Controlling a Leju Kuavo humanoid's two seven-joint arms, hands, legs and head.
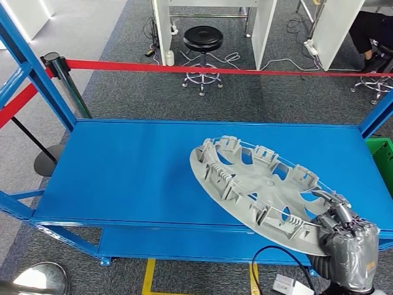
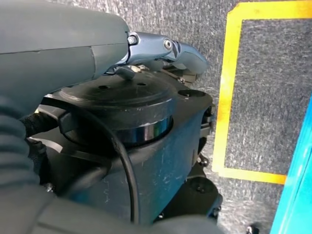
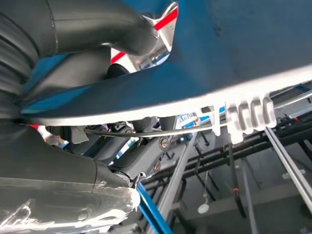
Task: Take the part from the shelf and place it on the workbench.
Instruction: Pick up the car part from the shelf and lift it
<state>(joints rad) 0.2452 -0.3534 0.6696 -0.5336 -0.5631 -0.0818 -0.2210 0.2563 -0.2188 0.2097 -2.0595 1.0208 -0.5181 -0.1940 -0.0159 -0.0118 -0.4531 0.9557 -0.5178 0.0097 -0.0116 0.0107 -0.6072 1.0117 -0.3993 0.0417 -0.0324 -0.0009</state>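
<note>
The part is a grey wheel cover [image 1: 260,184], ribbed inner side up, over the right half of the blue shelf deck [image 1: 120,172]. It is tilted, with its near rim raised past the shelf's front edge. My right hand [image 1: 347,243] grips that near rim at the lower right. In the right wrist view the cover's glossy face [image 3: 239,44] crosses the picture with my right hand [image 3: 73,165] clamped on both sides of its rim. My left hand [image 2: 110,44] hangs by my body over the floor, fingers stretched out and holding nothing.
Blue shelf uprights [image 1: 32,67] stand at the back corners. Red barrier tape [image 1: 185,67] on a post [image 1: 60,67] runs behind the shelf, with a black stool [image 1: 202,40] beyond. A green bin [image 1: 382,153] sits at the right. Yellow floor tape [image 2: 224,97] marks the carpet.
</note>
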